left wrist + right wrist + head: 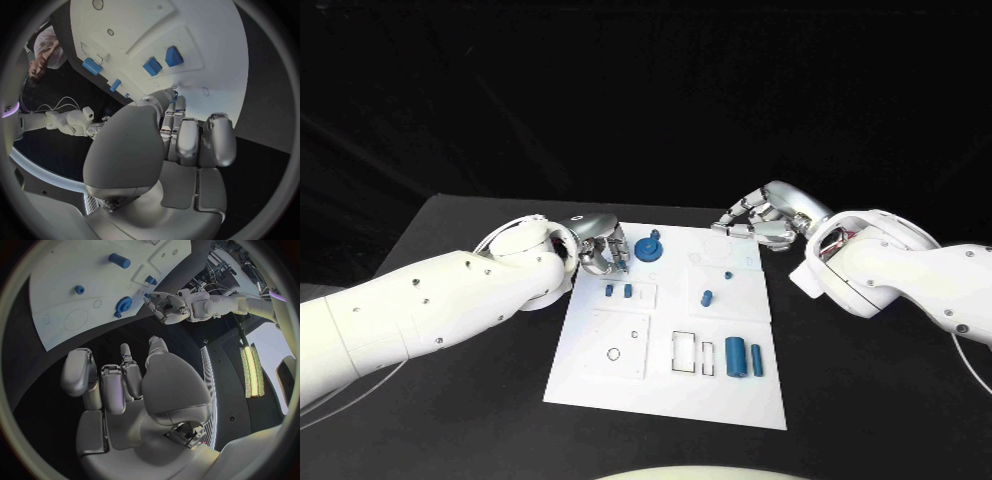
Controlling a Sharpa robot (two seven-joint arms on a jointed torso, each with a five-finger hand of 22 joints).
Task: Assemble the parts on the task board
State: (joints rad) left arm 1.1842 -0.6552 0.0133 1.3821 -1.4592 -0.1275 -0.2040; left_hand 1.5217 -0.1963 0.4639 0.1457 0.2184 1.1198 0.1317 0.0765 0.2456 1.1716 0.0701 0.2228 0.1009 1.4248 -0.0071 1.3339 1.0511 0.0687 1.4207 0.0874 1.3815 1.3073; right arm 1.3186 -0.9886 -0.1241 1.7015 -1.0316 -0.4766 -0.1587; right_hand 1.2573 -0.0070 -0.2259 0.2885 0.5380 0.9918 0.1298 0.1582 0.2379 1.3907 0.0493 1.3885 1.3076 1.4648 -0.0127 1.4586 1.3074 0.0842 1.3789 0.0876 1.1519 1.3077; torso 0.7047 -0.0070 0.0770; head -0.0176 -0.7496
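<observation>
**Task board and both hands at its far end**

The task board lay flat in the middle of the black table, its long side running away from the robot. On it stood a blue gear-shaped part near the far left corner, two small blue parts side by side just nearer than that, and a small blue peg near the middle. Two longer blue bars lay side by side near the right edge at the near end, beside a rectangular outline marked on the board.

The left hand hung over the board's far left corner, just beside the gear-shaped part. In the left wrist view its fingers lay close together and curled forward with the thumb folded across them; whether the fingertips touched or held anything could not be told.

The right hand hovered over the table just beyond the board's far right corner, fingers bent but apart, with nothing in them.
</observation>
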